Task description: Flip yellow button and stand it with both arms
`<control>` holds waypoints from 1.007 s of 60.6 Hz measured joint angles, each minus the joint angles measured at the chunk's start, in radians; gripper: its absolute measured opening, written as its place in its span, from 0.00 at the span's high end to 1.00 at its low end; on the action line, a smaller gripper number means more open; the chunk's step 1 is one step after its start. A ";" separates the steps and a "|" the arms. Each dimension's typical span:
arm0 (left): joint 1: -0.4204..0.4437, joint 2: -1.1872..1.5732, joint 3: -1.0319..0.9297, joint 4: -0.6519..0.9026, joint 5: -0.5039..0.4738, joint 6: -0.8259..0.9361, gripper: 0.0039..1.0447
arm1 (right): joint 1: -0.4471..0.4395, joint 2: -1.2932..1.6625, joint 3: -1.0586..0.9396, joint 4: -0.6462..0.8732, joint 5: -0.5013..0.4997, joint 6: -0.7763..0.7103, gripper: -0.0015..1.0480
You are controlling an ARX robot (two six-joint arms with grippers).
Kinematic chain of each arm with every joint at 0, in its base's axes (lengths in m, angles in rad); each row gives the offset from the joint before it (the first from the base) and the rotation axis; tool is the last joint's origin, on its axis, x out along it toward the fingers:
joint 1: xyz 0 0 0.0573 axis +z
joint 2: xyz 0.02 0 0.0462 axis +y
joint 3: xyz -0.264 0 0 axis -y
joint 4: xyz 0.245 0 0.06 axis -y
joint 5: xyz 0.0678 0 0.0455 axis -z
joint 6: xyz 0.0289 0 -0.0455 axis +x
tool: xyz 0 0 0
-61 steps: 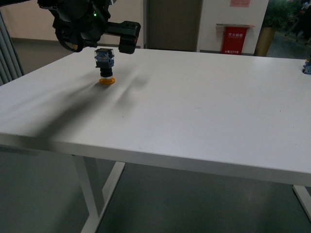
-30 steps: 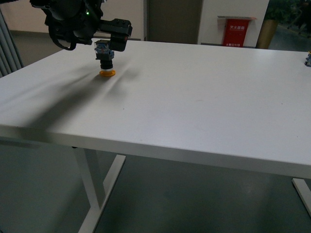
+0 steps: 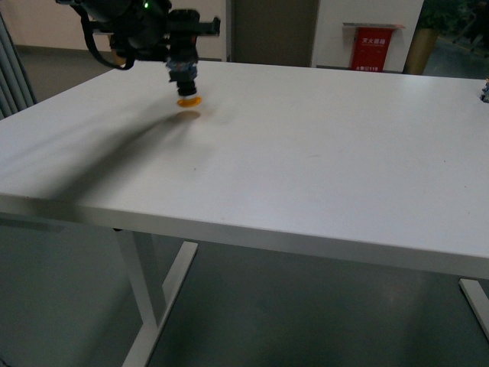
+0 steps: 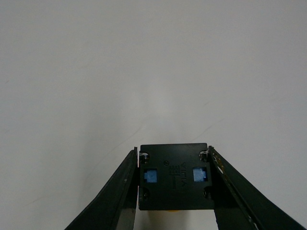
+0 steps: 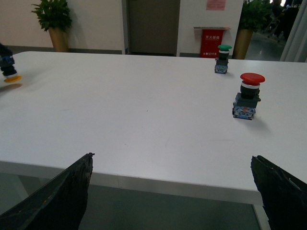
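Note:
The yellow button (image 3: 186, 82) hangs cap-down in my left gripper (image 3: 185, 65) at the table's far left, its yellow cap just above the white top. In the left wrist view the jaws are shut on its black-and-blue contact block (image 4: 175, 176) from both sides, over bare table. The button also shows at the far left of the right wrist view (image 5: 8, 71). My right gripper (image 5: 172, 189) is open and empty, held off the table's near edge; it does not show in the front view.
The white table (image 3: 306, 168) fills the front view. A red-capped button (image 5: 248, 98) and a green-capped button (image 5: 222, 59) stand upright at the table's far right. A red sign (image 3: 370, 47) and potted plants stand behind the table.
My left gripper has carried the yellow button to the right and lifted it a little off the table; its cap no longer rests on the top.

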 joint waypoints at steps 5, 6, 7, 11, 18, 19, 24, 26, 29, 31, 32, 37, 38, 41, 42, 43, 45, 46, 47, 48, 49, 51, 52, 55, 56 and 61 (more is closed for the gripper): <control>-0.007 -0.020 0.011 0.053 0.085 -0.080 0.66 | 0.000 0.000 0.000 0.000 0.000 0.000 0.07; -0.010 -0.026 0.017 0.076 0.115 -0.122 0.66 | 0.000 0.000 0.000 0.000 0.000 0.000 0.07; -0.011 -0.029 0.020 0.087 0.130 -0.140 0.66 | 0.000 0.000 0.000 0.000 0.000 0.000 0.07; -0.021 -0.053 0.042 0.163 0.219 -0.247 0.66 | 0.000 0.000 0.000 0.000 0.000 0.000 0.07; -0.042 -0.074 0.077 0.350 0.383 -0.542 0.66 | 0.000 0.000 0.000 0.000 0.000 0.000 0.07; -0.046 -0.074 0.081 0.384 0.407 -0.613 0.66 | 0.000 0.000 0.000 0.000 0.000 0.000 0.07; -0.065 -0.064 0.082 0.504 0.451 -0.806 0.66 | 0.000 0.000 0.000 0.000 0.000 0.000 0.07; -0.077 -0.047 0.082 0.570 0.462 -0.899 0.66 | 0.000 0.000 0.000 0.000 0.000 0.000 0.07; -0.091 -0.024 0.081 0.629 0.470 -1.018 0.66 | 0.000 0.000 0.000 0.000 0.000 0.000 0.07; -0.105 -0.001 0.073 0.680 0.476 -1.104 0.66 | 0.000 0.000 0.000 0.000 0.000 0.000 0.07; -0.109 0.004 0.070 0.692 0.478 -1.128 0.66 | 0.000 0.000 0.000 0.000 0.000 0.000 0.07; -0.146 0.050 0.029 0.802 0.490 -1.323 0.66 | 0.000 0.000 0.000 0.000 0.000 0.000 0.07; -0.151 0.056 0.023 0.817 0.490 -1.352 0.66 | 0.000 0.000 0.000 0.000 0.000 0.000 0.07; -0.173 0.083 0.005 0.897 0.494 -1.438 0.66 | 0.000 0.000 0.000 0.000 0.000 0.000 0.07; -0.182 0.093 0.000 0.928 0.493 -1.472 0.66 | 0.000 0.000 0.000 0.000 0.000 0.000 0.07; -0.190 0.100 -0.003 0.954 0.491 -1.509 0.66 | 0.000 0.000 0.000 0.000 0.000 0.000 0.07; -0.203 0.108 -0.005 0.978 0.489 -1.542 0.66 | 0.000 0.000 0.000 0.000 0.000 0.000 0.07; -0.211 0.113 -0.005 0.988 0.489 -1.572 0.66 | 0.000 0.000 0.000 0.000 0.000 0.000 0.07; -0.216 0.115 -0.005 0.993 0.489 -1.577 0.66 | 0.000 0.000 0.000 0.000 0.000 0.000 0.07; -0.224 0.117 -0.005 0.998 0.491 -1.594 0.66 | 0.000 0.000 0.000 0.000 0.000 0.000 0.07; -0.230 0.118 -0.005 1.001 0.490 -1.606 0.66 | 0.000 0.000 0.000 0.000 0.000 0.000 0.07; -0.240 0.119 -0.005 1.011 0.489 -1.630 0.66 | 0.000 0.000 0.000 0.000 0.000 0.000 0.07; -0.246 0.119 -0.005 1.021 0.488 -1.645 0.66 | 0.000 0.000 0.000 0.000 0.000 0.000 0.07; -0.256 0.119 -0.006 1.035 0.489 -1.658 0.66 | 0.000 0.000 0.000 0.000 0.000 0.000 0.07; -0.261 0.119 -0.008 1.036 0.489 -1.666 0.66 | 0.000 0.000 0.000 0.000 0.000 0.000 0.07; -0.272 0.118 -0.027 1.047 0.494 -1.691 0.66 | 0.000 0.000 0.000 0.000 0.000 0.000 0.07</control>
